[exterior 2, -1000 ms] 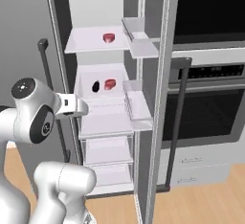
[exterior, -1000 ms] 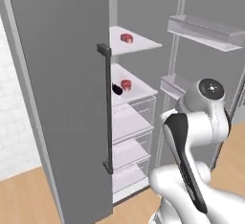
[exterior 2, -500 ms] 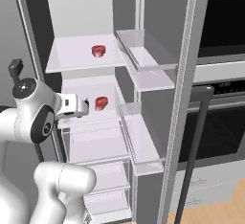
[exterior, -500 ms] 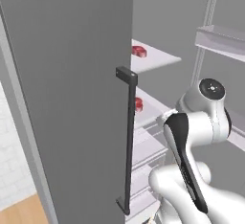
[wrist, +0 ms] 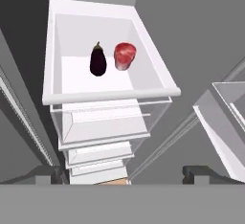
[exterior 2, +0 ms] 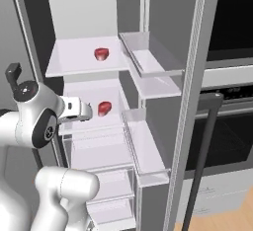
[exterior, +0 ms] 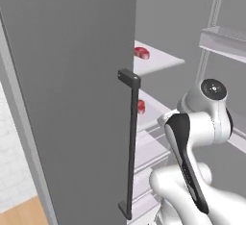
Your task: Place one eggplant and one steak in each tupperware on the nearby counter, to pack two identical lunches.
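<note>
The hand view looked down into the open fridge and showed one dark eggplant (wrist: pixel 98 61) lying just beside one red steak (wrist: pixel 125 55) on a white shelf (wrist: pixel 110 95), the two near each other but, as far as could be told, not touching. Below that shelf sat stacked clear drawers (wrist: pixel 103 122). The gripper (wrist: pixel 125 174) hung well short of the shelf, its jaws spread wide apart with nothing between them; the two dark fingertips (wrist: pixel 199 173) sat at the lower corners of that view.

The right base view gave what the hand view did not: a second steak (exterior 2: pixel 101 54) on the upper shelf (exterior 2: pixel 74 67), alone there, and the lower steak (exterior 2: pixel 104 108) one shelf down, with the gripper (exterior 2: pixel 87 111) still well short of it. The eggplant was hidden there behind the arm's wrist. That view also showed the door bins (exterior 2: pixel 148 67) on the open right door with its long handle, and a dark oven (exterior 2: pixel 232 126) to the right.

In the left base view the grey fridge door (exterior: pixel 72 99) with its black handle (exterior: pixel 132 142) blocked much of the interior; both steaks peeked past its edge, the upper one (exterior: pixel 141 52) and the lower one (exterior: pixel 140 106).

Counted: two steaks, one eggplant.
</note>
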You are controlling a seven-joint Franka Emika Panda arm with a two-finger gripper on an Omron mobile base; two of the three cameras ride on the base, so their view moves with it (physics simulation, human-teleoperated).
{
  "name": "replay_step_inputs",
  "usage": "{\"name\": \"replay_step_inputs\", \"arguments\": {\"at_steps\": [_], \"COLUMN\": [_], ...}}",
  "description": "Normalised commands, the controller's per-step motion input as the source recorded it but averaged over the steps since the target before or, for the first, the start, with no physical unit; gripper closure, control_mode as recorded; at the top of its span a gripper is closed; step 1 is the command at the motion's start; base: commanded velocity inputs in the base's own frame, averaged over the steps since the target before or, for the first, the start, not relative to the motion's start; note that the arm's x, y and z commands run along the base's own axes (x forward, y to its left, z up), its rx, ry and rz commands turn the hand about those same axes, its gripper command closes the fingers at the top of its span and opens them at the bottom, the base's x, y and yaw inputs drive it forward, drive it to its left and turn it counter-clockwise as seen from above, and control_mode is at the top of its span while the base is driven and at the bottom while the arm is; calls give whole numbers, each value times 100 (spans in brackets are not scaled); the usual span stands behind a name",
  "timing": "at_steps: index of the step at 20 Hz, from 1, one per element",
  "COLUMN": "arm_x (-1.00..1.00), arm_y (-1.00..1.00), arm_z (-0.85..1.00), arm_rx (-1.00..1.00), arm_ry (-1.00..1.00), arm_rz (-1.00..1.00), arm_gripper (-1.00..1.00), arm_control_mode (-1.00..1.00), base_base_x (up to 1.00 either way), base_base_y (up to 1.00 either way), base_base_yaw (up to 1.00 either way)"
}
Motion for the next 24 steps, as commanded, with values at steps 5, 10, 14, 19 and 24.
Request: {"name": "replay_step_inputs", "arguments": {"at_steps": [5, 10, 14, 19, 24], "arm_x": [0, 0, 0, 14, 9], "arm_y": [0, 0, 0, 2, 7], "arm_z": [0, 0, 0, 3, 36], "arm_rx": [0, 0, 0, 0, 0], "arm_ry": [0, 0, 0, -7, -34], "arm_rz": [0, 0, 0, 0, 0], "arm_gripper": [-100, -100, -100, -100, -100], "arm_control_mode": [100, 100, 100, -100, -100], "base_base_x": [18, 24, 30, 0, 0], "base_base_y": [-37, -28, 8, 0, 0], "base_base_yaw": [19, 20, 1, 0, 0]}}
